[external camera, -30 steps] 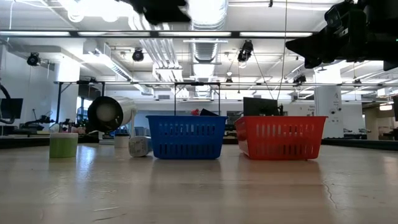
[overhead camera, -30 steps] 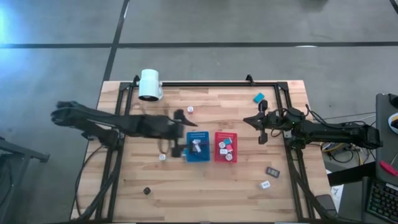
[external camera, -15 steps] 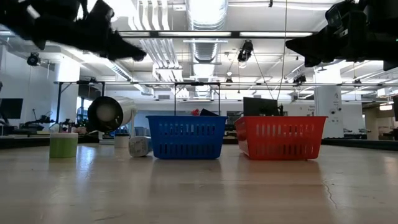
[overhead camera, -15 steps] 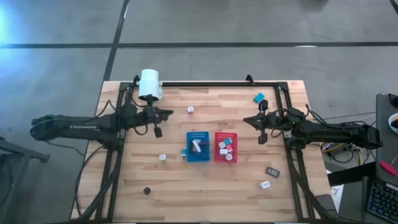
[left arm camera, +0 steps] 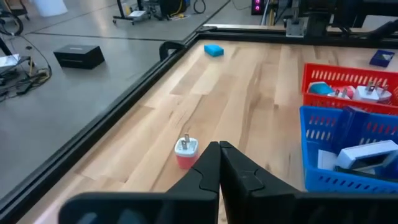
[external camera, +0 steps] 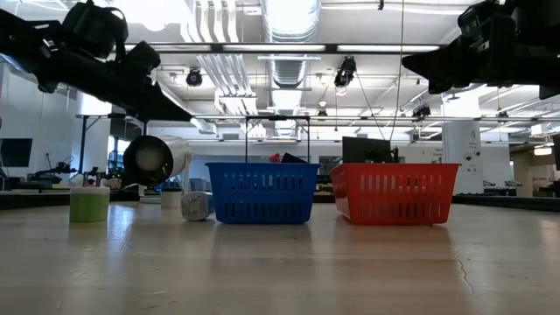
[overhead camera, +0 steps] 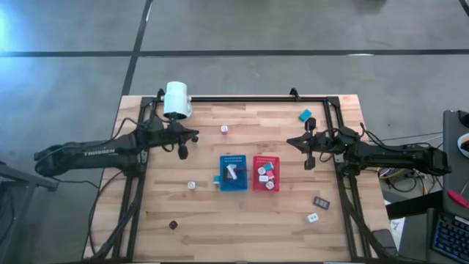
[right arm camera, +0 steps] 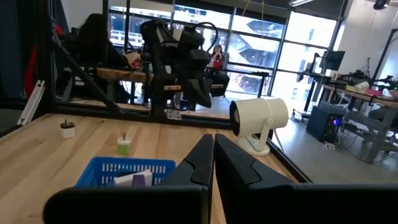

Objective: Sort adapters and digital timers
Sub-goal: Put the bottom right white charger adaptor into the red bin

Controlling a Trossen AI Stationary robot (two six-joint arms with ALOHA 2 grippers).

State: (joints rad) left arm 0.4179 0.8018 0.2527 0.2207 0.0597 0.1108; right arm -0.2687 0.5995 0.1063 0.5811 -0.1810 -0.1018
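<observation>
Left wrist view shows left gripper (left arm camera: 219, 163) fingers closed, near red adapter (left arm camera: 185, 153)

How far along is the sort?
Partly done. The blue basket and red basket each hold a few pieces. Neither tool holds anything: left tool and right tool hover shut. Still loose: a pink adapter, a teal timer, and others.

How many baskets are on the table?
2: a blue basket and a red basket, side by side near the table's middle, blue on the left arm's side, each holding small items.
</observation>
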